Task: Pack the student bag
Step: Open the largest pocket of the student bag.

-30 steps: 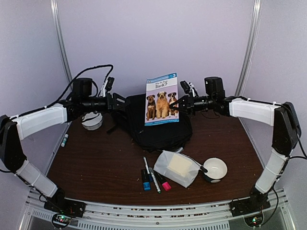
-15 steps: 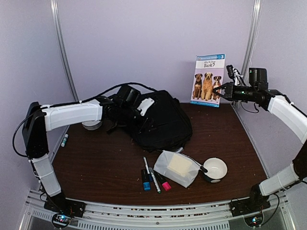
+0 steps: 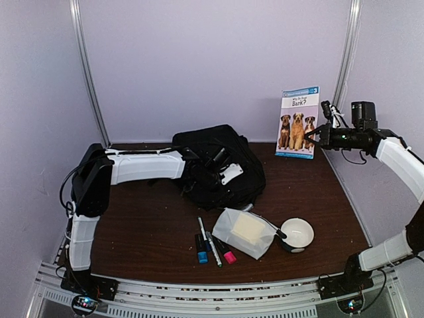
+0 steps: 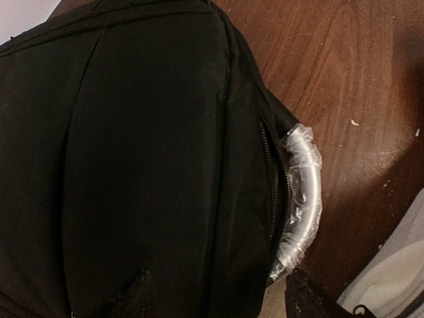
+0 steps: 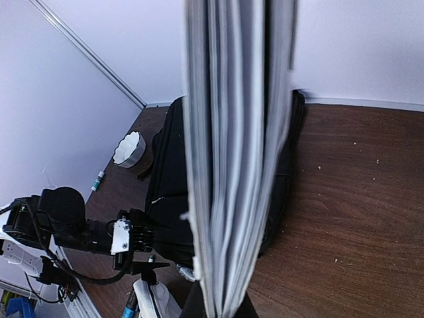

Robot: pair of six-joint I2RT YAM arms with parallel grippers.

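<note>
Left tool (image 3: 224, 171) is hovering low over the student bag (image 3: 250, 169) and is still open but closing: in its wrist view the two dark fingertips (image 4: 136, 295) are sitting wide apart with only black fabric between them. Whether they are touching the fabric cannot be told. The bag is lying flat on the dark wood tabletop (image 3: 146, 225), directly beneath this tool. Its curved handle (image 4: 301, 199), wrapped in crinkled clear plastic, is sticking out from the bag's edge just ahead of one fingertip, with a zip line (image 4: 270, 172) running alongside it. Right tool (image 3: 317, 136) is clenching the right edge of a children's book (image 3: 297, 122) with three dogs on the cover and "Bark?" in the title. It is holding the book upright in the air, well apart from the bag. In the right wrist view the page edges (image 5: 232, 165) are rising straight up from the tool (image 5: 222, 308), the bag (image 5: 169, 179) is showing behind them, and the left tool (image 5: 147, 248) is visible above it. Nearward of the left tool a translucent white pouch (image 3: 245, 232) is lying, its corner (image 4: 397, 278) showing just past the handle. Markers (image 3: 201, 250) are lying beside the pouch and a white bowl (image 3: 297, 233) is sitting on its other side. Beyond the bag from the right tool, a white fluted cup (image 5: 129, 149) is standing.
</note>
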